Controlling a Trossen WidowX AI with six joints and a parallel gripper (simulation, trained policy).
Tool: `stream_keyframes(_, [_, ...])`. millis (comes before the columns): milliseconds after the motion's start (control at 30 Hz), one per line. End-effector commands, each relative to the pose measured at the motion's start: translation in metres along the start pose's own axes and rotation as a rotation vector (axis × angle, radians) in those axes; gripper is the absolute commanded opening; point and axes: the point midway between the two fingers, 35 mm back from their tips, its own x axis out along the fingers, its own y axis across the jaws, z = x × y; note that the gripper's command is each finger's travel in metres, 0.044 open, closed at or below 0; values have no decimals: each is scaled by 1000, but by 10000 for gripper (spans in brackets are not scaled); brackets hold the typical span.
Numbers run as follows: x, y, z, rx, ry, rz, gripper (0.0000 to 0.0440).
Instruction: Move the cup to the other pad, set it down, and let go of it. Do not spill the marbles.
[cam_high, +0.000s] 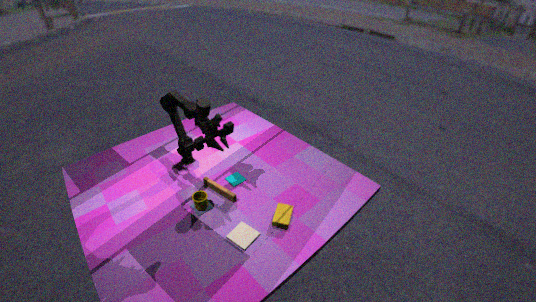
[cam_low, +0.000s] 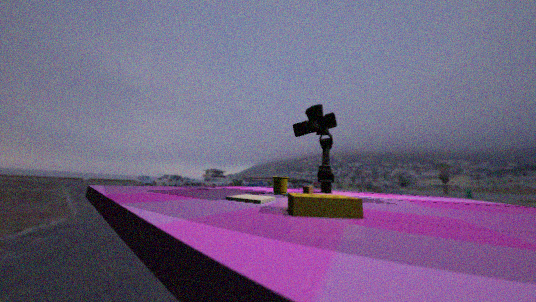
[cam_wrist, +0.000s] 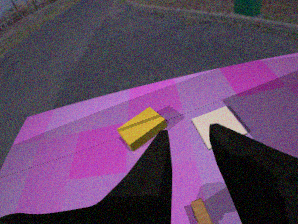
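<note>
jaws partly open; yellow cup (cam_high: 200, 201) (cam_low: 280, 185) upright, seemingly on pad (cam_high: 208, 207).

You see a desk (cam_high: 320, 170) (cam_low: 425, 250) (cam_wrist: 45, 150) patched in pink and purple, with grey asphalt (cam_high: 425, 125) (cam_low: 65, 265) (cam_wrist: 95, 65) around it, and a hazy hill (cam_low: 400, 167) at far right under dim, cloudy light.

The arm (cam_high: 177, 122) (cam_low: 326, 156) stands raised and bent at its joints, its upper links folding over so that the end effector (cam_high: 225, 148) (cam_low: 315, 121) (cam_wrist: 188, 134) hangs high, tilted downward in the top view; its two dark fingers stand partly apart, a narrow gap between their tips, gripping nothing
</note>
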Motion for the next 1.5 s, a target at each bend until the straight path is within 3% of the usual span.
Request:
stream_keyframes(0, [5, 2, -4, 23, 51, -5, 111])
stream_keyframes(733, [27, 8, -32, 103, 410, -66, 125])
stream_keyframes(1467, [34, -9, -69, 46, 768, -168, 129])
